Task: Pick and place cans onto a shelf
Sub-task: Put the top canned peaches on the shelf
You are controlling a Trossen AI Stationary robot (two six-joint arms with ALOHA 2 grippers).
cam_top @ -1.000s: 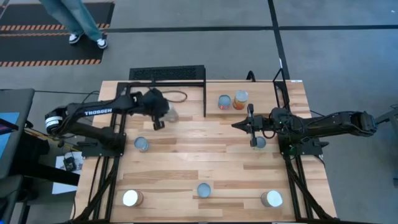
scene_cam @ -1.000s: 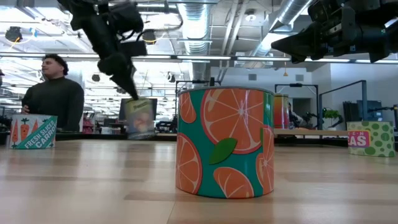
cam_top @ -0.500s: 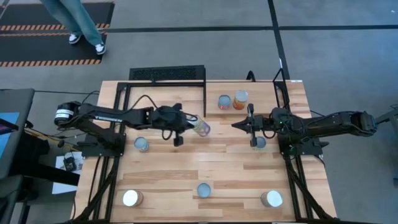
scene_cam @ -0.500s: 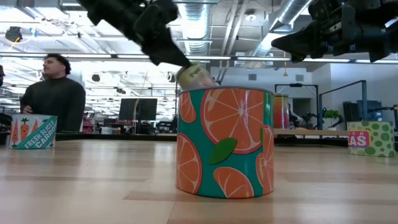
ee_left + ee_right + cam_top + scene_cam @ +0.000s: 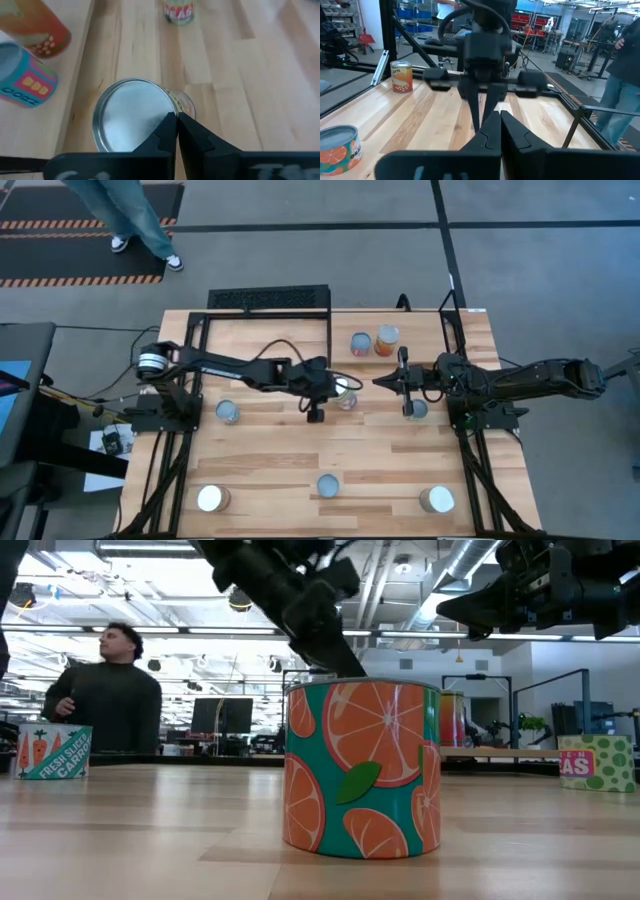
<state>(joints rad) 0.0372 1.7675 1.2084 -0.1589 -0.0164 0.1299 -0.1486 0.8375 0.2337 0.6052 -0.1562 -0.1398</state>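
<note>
Around the wooden desk (image 5: 300, 440)
A person (image 5: 105, 690) in a dark top stands behind it; a striped floor mat (image 5: 60, 250) lies beyond the far edge

the wooden plank surface (image 5: 330, 450) stands on a grey concrete floor (image 5: 540, 240) crossed by dark seams. a black mat with orange-striped edges (image 5: 80, 250) lies beyond it, where a person's legs (image 5: 125, 215) show. level across the surface, an open workshop shows: exposed ceiling ducts (image 5: 470, 560), strip lights (image 5: 180, 630), monitors (image 5: 220, 715) and distant benches. a person in a dark top (image 5: 105, 690) stands at the far side.
</note>
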